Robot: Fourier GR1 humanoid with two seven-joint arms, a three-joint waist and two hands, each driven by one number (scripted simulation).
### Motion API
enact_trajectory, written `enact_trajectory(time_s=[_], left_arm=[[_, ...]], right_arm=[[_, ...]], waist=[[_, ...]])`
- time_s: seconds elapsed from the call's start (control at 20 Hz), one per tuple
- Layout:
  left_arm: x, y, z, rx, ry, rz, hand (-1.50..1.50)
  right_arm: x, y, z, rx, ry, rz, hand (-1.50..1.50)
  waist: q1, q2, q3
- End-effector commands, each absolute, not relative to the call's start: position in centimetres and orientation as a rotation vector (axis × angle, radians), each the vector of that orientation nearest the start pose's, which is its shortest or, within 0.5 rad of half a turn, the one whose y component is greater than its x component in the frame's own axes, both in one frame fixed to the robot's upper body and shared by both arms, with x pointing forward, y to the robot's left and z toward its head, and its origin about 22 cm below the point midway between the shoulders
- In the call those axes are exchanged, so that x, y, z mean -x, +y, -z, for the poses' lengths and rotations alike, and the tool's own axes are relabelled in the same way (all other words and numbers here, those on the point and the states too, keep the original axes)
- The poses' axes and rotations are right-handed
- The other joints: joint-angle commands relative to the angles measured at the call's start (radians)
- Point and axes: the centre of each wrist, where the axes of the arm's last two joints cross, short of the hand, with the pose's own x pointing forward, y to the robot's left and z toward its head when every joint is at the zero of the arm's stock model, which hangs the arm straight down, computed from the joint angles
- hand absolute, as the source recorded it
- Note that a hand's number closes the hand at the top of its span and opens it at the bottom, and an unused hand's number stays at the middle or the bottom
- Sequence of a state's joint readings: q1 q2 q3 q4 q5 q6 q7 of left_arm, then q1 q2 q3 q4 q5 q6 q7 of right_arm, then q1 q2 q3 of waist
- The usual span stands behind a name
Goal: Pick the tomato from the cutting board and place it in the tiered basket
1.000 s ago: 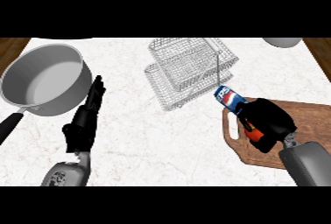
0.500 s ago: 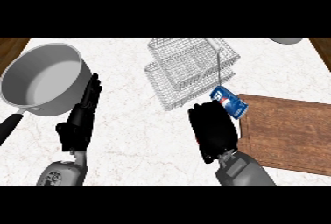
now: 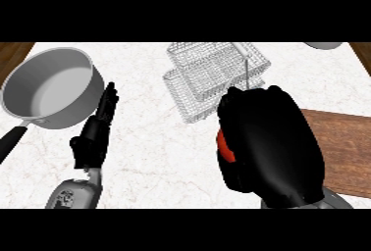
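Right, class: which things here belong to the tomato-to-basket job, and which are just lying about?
Job: tomato, held in the right hand; tiered basket; cutting board.
Lying about: saucepan; white dish at the top edge; left hand, resting open.

On the bench [image 3: 159,147], a pot [image 3: 51,90] sits at the upper left of the frame, its handle [image 3: 11,144] running to the lower left edge. The left hand [image 3: 94,137] lies just right of the pot. The tiered basket [image 3: 210,73] stands at upper centre, and a round dish [image 3: 324,45] is cut off at the upper right corner. The cutting board [image 3: 344,147] lies at middle right. The right hand [image 3: 272,147], below the basket, overlaps the board's left end and encloses the tomato [image 3: 224,147].
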State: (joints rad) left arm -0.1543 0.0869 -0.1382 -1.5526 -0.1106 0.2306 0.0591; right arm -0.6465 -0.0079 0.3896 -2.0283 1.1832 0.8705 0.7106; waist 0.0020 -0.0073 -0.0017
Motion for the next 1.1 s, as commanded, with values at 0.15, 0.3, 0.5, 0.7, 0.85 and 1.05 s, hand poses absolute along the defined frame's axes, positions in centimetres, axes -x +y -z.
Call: enact_trajectory(time_s=[0.15, 0.3, 0.5, 0.7, 0.85, 1.05], left_arm=[[-27.0, 19.7, -3.8, -0.17, -1.643, 0.115, 0.0], [-26.7, 20.3, -3.6, -0.194, -1.668, 0.115, 0.0], [-26.8, 20.4, -3.1, -0.193, -1.676, 0.118, 0.0], [-27.5, 18.6, -3.3, -0.188, -1.672, 0.118, 0.0], [-27.3, 18.4, -3.2, -0.188, -1.664, 0.12, 0.0], [-27.6, 18.8, -2.6, -0.19, -1.675, 0.115, 0.0]], right_arm=[[-22.0, -9.4, -30.9, 1.177, -1.424, -1.225, 1.5], [-25.4, -10.0, -32.2, 1.02, -1.478, -1.106, 1.5], [-26.8, -8.9, -33.2, 0.895, -1.496, -1.027, 1.5], [-29.5, -7.4, -35.9, 0.962, -1.495, -1.04, 1.5], [-30.8, -5.2, -34.8, 0.998, -1.482, -1.039, 1.5], [-33.2, -4.9, -33.5, 1.084, -1.451, -1.042, 1.5]], waist=[[0.003, -0.001, 0.0], [0.014, 0.002, 0.0], [0.015, 0.003, 0.0], [0.009, 0.008, 0.001], [0.011, 0.008, 0.001], [0.011, 0.011, 0.001]])
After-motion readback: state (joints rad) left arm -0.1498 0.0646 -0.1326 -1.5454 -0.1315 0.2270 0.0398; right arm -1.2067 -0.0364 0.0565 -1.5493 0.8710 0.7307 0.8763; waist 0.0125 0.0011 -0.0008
